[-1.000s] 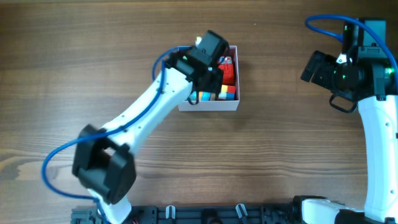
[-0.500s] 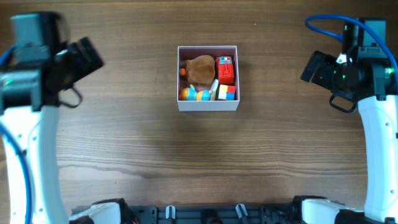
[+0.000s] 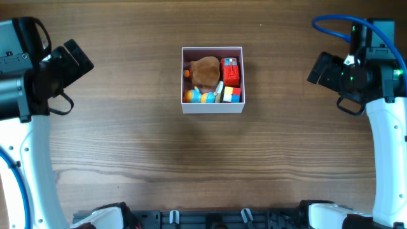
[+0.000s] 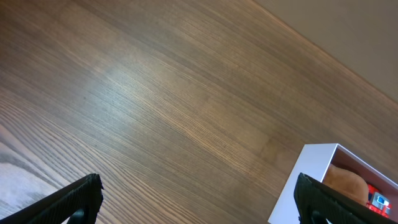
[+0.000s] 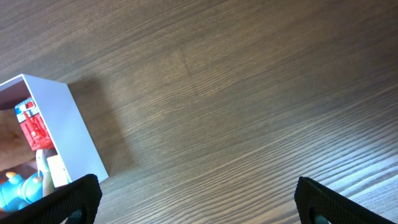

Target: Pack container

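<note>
The container (image 3: 213,108), a square white box, sits at the table's middle back. It holds a brown plush toy (image 3: 205,70), a red toy (image 3: 231,71), a colourful cube (image 3: 233,95) and a blue and orange toy (image 3: 196,97). My left gripper (image 3: 77,58) is far left of the box, open and empty. In the left wrist view its fingers (image 4: 199,199) frame bare wood, with the box's corner (image 4: 305,180) at lower right. My right gripper (image 3: 321,69) is far right of the box, open and empty. The right wrist view (image 5: 198,199) shows the box's wall (image 5: 78,134) at left.
The wooden table (image 3: 210,165) spreads around the box. A black rail (image 3: 210,219) runs along the front edge. A blue cable (image 3: 331,22) loops above the right arm.
My left arm has drawn back from over the container to the far left. The brown plush toy, covered by the arm before, now lies in the box. The right arm has not moved.
</note>
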Available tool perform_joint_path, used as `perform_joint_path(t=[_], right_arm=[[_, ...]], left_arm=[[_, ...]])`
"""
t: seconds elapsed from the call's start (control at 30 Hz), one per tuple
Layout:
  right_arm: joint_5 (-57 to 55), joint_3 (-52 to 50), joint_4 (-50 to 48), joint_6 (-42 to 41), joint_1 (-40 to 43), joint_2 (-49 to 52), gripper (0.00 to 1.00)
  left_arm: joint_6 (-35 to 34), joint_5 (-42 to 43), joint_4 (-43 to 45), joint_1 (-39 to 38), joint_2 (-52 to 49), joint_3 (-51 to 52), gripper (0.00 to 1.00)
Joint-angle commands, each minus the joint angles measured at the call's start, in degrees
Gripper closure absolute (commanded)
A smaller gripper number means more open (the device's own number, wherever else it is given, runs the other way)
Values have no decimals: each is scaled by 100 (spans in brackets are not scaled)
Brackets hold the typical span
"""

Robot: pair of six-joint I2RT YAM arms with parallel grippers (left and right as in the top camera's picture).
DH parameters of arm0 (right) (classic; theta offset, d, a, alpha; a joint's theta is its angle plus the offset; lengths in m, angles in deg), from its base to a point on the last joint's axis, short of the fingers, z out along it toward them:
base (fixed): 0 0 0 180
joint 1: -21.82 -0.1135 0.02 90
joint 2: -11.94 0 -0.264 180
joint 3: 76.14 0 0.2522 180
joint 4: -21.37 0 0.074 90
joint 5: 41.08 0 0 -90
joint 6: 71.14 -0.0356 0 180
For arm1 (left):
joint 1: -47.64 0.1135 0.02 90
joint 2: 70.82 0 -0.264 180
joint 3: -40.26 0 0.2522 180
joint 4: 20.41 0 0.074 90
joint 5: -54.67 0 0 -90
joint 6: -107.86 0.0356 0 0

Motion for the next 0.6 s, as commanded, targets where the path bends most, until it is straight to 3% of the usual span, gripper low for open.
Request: perform_joint_path(t=[0.0, 0.17, 0.3, 0.37, 0.57], right_arm=[[-37, 0, -15, 74, -76, -568, 0], [-210, -11, -85, 511, -111, -1674, 0], [37, -516, -1303, 1880, -109, -2682, 0], [361, -1322, -2142, 2269, -96, -3403, 0], [616, -3578, -3289, 2243, 238, -4868, 0]], left_arm=[[9, 94, -17, 42, 9, -70, 0], [9, 94, -17, 42, 9, -70, 0], [9, 94, -17, 42, 9, -70, 0], [9, 94, -17, 42, 9, -70, 0], [9, 94, -17, 42, 9, -70, 0]])
